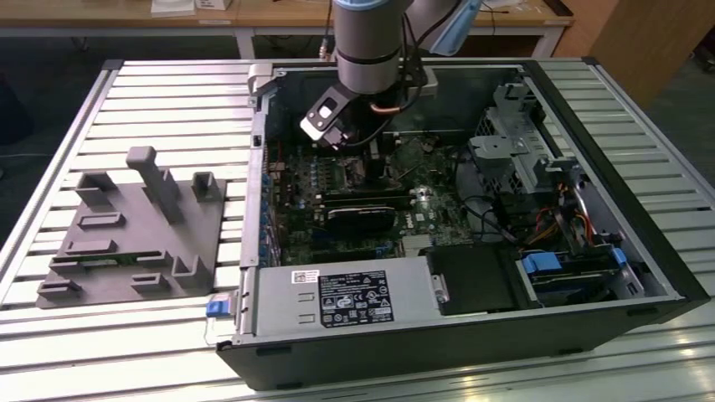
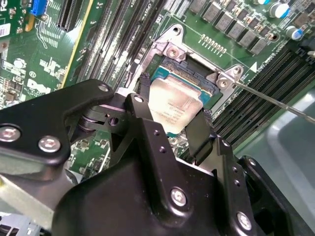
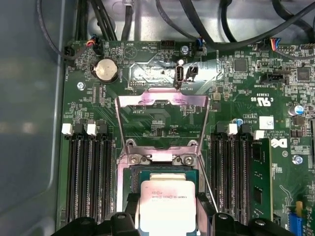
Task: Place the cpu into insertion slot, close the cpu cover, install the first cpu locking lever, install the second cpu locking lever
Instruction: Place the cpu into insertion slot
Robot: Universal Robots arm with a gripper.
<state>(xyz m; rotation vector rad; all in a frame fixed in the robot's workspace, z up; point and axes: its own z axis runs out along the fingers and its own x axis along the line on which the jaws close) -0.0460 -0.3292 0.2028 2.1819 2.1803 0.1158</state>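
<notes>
In the second wrist view your claw is clamping the chip over the socket. The first wrist view is showing you the cover lying open beyond it. The exterior view is showing the arm hanging inside the computer case, upper middle of the frame.

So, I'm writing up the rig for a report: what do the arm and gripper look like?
The arm is a silver-grey tube with black joint rings and a light blue cap. A copper-coloured cable loops at the wrist beside a white and black box. The gripper is matte black and angular, with silver screws and two narrow jaws.
</notes>
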